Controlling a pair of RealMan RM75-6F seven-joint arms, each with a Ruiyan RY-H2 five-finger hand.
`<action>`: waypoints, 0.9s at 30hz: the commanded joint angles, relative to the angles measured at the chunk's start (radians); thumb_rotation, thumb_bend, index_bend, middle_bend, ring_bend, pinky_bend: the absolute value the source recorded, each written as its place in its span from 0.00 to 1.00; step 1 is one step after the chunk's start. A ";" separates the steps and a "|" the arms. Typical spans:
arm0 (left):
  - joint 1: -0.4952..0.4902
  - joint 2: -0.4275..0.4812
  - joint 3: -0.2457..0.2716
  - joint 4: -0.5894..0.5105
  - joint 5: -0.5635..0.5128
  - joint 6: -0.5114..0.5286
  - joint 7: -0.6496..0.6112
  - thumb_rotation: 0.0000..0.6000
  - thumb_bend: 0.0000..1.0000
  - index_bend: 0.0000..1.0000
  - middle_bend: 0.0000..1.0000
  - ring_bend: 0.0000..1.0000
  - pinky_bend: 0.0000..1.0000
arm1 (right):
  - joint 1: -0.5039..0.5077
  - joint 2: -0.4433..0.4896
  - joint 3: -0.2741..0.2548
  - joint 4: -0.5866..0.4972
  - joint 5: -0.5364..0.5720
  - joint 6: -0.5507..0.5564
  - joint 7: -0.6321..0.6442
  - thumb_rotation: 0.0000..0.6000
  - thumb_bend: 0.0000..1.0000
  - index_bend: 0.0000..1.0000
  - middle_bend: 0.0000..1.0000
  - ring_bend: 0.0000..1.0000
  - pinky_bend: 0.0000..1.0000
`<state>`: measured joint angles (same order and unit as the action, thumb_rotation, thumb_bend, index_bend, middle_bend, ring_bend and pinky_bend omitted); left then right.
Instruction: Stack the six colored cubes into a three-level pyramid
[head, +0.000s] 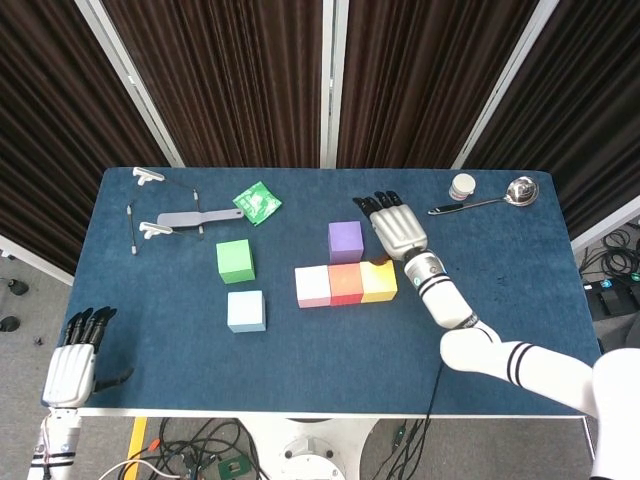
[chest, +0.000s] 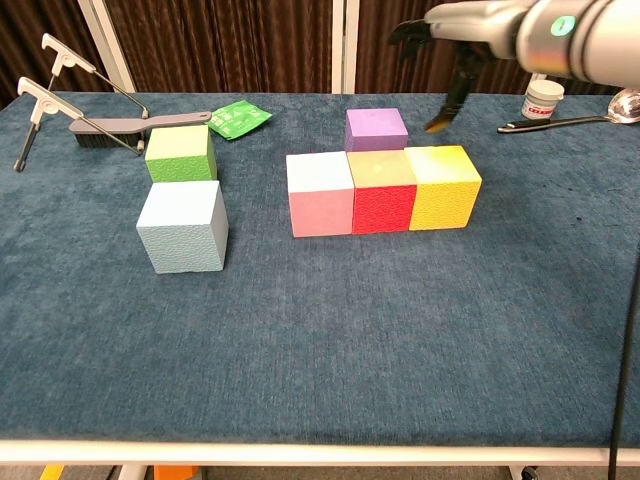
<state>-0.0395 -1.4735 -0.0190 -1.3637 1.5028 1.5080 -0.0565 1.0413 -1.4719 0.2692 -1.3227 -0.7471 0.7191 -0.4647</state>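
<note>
A pink cube, a red cube and a yellow cube stand touching in a row on the blue table. Just behind the red one sits a purple cube. Further left are a green cube and a light blue cube. My right hand hovers open above the table to the right of the purple cube, fingers spread, holding nothing. My left hand hangs open off the table's front left corner.
A green packet and a grey brush with white clips lie at the back left. A small white jar and a metal spoon lie at the back right.
</note>
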 joint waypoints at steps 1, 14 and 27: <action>0.000 0.003 0.000 0.002 -0.005 -0.007 -0.007 1.00 0.04 0.12 0.09 0.00 0.00 | 0.055 -0.047 0.000 0.064 0.058 -0.049 -0.026 1.00 0.00 0.00 0.13 0.00 0.00; -0.001 -0.008 0.003 0.037 -0.007 -0.016 -0.040 1.00 0.04 0.12 0.09 0.00 0.00 | 0.150 -0.144 -0.031 0.232 0.141 -0.113 -0.046 1.00 0.00 0.00 0.18 0.00 0.00; 0.002 -0.012 0.007 0.056 -0.008 -0.016 -0.059 1.00 0.04 0.12 0.09 0.00 0.00 | 0.185 -0.213 -0.058 0.329 0.137 -0.122 -0.034 1.00 0.02 0.00 0.33 0.00 0.00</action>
<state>-0.0372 -1.4851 -0.0122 -1.3077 1.4953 1.4914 -0.1156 1.2237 -1.6785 0.2131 -0.9998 -0.6070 0.5926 -0.4997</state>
